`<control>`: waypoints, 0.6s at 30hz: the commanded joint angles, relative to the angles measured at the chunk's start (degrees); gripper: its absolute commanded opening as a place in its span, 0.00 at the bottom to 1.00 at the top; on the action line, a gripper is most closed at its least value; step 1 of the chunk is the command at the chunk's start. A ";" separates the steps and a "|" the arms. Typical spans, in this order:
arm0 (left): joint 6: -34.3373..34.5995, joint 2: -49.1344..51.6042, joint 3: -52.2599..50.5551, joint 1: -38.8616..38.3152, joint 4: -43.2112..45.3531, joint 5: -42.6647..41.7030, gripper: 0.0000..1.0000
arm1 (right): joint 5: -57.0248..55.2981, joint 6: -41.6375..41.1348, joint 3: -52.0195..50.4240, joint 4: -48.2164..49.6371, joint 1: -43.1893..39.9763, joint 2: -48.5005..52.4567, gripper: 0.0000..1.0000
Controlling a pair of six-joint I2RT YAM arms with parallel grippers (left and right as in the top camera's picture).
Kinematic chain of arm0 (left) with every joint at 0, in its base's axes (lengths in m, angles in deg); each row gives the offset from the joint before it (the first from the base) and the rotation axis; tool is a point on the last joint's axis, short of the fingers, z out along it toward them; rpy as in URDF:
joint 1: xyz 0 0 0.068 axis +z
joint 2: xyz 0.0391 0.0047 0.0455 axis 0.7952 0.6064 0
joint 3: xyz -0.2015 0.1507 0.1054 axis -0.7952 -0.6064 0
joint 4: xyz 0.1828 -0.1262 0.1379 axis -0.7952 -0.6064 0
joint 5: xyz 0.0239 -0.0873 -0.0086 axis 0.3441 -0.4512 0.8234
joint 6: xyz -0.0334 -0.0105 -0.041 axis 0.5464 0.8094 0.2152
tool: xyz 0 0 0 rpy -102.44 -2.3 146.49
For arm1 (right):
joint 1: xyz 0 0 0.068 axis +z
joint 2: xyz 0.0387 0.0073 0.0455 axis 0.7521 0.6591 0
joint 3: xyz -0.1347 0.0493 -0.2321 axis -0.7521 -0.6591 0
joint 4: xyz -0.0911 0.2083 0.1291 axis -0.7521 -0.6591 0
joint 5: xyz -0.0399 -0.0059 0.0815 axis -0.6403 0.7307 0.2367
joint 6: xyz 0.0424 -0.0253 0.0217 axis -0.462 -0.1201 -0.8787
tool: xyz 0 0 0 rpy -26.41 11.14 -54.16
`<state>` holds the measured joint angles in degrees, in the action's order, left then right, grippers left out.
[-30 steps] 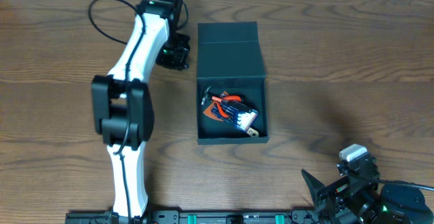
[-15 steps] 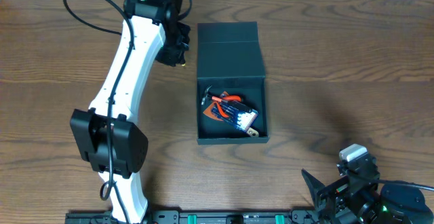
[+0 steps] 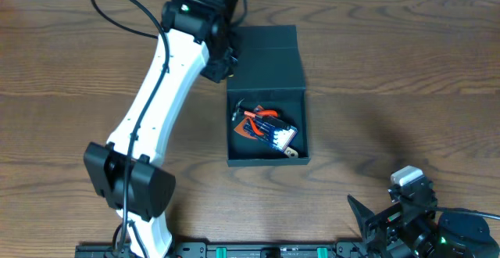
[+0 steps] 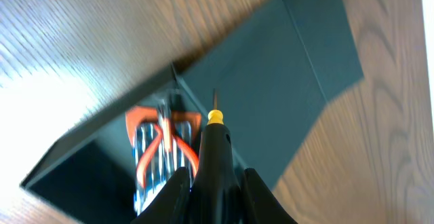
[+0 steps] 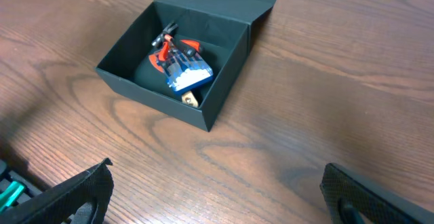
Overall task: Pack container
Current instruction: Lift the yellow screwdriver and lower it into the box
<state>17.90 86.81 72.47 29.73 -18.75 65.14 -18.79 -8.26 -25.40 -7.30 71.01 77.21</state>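
Wooden table (image 3: 391,70): brown grain, carrying everything in the scene.
Container (image 3: 266,161): dark teal box near the middle of the table, open, its flap lid lying flat on the far side.
Inside the container: orange-handled pliers (image 3: 262,116) and, touching them on the near side, a blue flat pack (image 3: 277,135) with white parts.
Left gripper (image 4: 217,173): clamped on a black tool (image 4: 214,139) that has a yellow collar and a thin metal tip.
Left gripper position: above the far-left part of the container, by the hinge line, with the tool pointing across the lid.
Right gripper (image 5: 217,193): fingers spread wide, holding nothing, high above the near right of the table, well apart from the container.
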 commanded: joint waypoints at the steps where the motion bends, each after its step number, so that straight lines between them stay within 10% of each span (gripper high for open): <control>1: -0.13 -3.65 0.74 -2.78 -0.57 2.73 0.19 | -0.02 -0.74 0.00 0.00 -0.46 -0.20 0.99; 18: 2.51 -5.97 -14.43 -12.87 -3.34 6.10 0.15 | -0.02 -0.74 0.00 0.00 -0.46 -0.20 0.99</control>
<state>18.38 80.65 61.30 17.97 -21.65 68.75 -18.82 -8.26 -25.40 -7.28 71.01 77.21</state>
